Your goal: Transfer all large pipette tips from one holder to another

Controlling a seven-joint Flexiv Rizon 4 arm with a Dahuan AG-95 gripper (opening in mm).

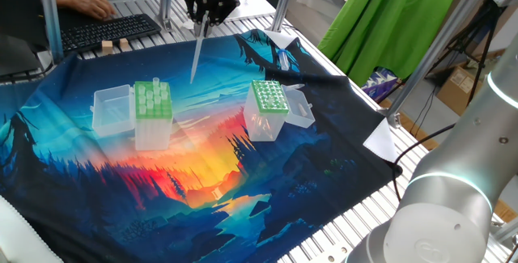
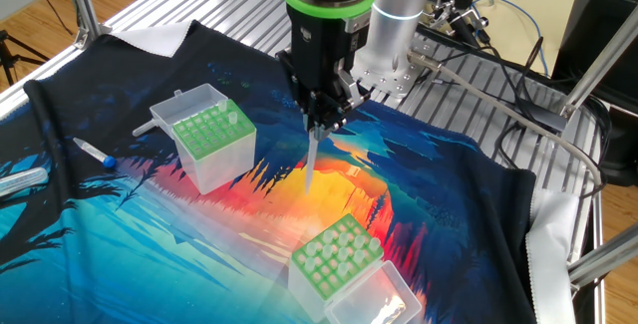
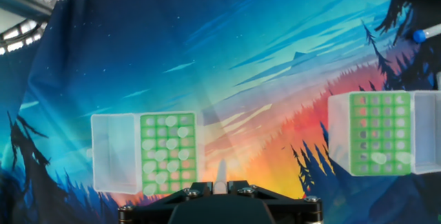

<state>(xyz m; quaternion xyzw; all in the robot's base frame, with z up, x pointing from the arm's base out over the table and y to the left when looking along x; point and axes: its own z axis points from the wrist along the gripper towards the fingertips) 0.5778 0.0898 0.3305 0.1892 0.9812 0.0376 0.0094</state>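
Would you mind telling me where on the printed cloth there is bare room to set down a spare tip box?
The widest bare stretch of cloth lies around the printed lake, in front of the two tip boxes. By the marker pen it is crowded.

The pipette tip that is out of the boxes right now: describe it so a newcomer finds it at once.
Start at the sunset-print cloth covering the table, then look above its middle, between the two green-topped boxes. The tip hangs point-down from the gripper, its fingers clamped on its top. Every other tip sits in a box; this one hangs in the air.
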